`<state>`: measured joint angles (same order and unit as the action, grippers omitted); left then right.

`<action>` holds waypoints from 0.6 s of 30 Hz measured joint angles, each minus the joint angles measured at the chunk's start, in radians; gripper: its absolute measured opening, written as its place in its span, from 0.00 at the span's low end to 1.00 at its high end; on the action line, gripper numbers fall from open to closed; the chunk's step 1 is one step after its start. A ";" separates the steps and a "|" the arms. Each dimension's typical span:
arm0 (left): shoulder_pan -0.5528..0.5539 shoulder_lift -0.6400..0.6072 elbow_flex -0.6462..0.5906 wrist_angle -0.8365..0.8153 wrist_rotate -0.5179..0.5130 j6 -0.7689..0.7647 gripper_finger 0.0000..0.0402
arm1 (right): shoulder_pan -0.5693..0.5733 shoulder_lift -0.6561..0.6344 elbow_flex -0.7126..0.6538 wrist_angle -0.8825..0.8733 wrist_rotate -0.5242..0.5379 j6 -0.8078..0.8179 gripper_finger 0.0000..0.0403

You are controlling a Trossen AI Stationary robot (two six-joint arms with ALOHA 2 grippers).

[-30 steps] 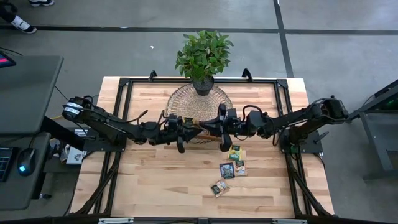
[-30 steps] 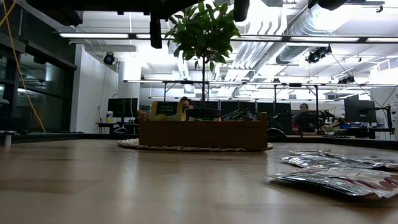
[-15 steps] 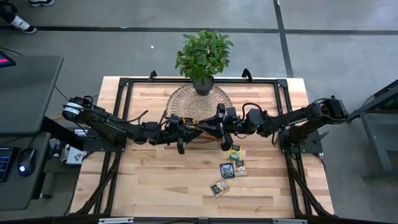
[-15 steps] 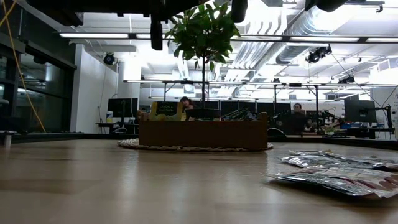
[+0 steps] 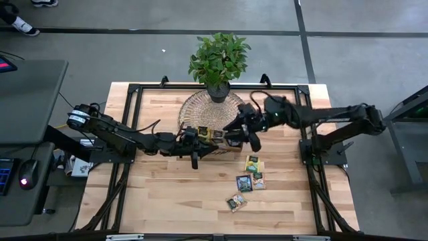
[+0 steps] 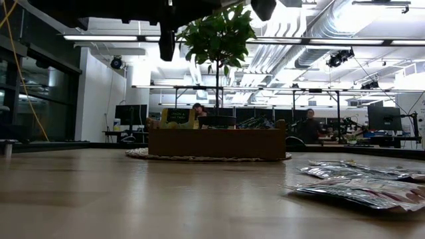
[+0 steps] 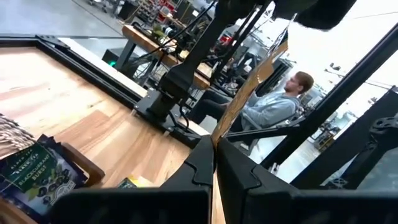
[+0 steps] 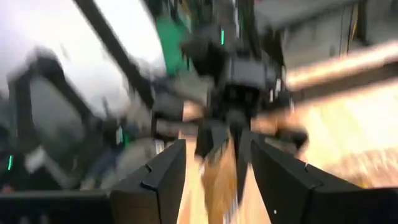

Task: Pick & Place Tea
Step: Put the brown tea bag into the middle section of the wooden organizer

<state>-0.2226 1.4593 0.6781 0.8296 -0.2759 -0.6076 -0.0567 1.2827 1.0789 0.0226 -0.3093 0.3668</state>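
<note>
Tea sachets [image 5: 249, 179] look light, thin, floppy & slick, so I'd guess best pinched by 1 edge, not flat on. 4 or so lie loose on the table [image 5: 154, 194], well apart from both sets of fingers; others sit in the tray [image 5: 215, 148]. Left gripper [image 5: 194, 158] is pinched tight, holding a sachet, up above the tray. Right gripper [image 5: 255, 140] fingers are spread, empty, above the tray's far end.
</note>
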 joint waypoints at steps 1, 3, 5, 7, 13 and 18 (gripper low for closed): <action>0.000 0.000 0.000 -0.005 0.000 0.000 0.00 | -0.008 0.001 0.055 -0.114 -0.022 -0.026 0.43; 0.000 0.000 0.000 -0.028 -0.001 -0.001 0.00 | -0.021 0.023 0.184 -0.336 -0.039 -0.088 0.42; 0.000 0.000 0.000 -0.048 -0.002 -0.003 0.00 | -0.033 0.053 0.308 -0.510 -0.041 -0.146 0.42; 0.000 0.000 0.000 -0.065 -0.012 -0.005 0.00 | -0.043 0.090 0.423 -0.648 -0.041 -0.195 0.42; 0.000 0.000 0.009 -0.114 -0.058 0.012 0.00 | -0.047 0.230 0.666 -0.897 -0.039 -0.288 0.42; 0.000 -0.001 0.073 -0.262 -0.075 0.048 0.00 | -0.034 0.363 0.754 -1.027 -0.037 -0.348 0.42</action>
<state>-0.2222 1.4586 0.7506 0.5676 -0.3508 -0.5594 -0.0907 1.6459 1.8328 -1.0045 -0.3466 0.0186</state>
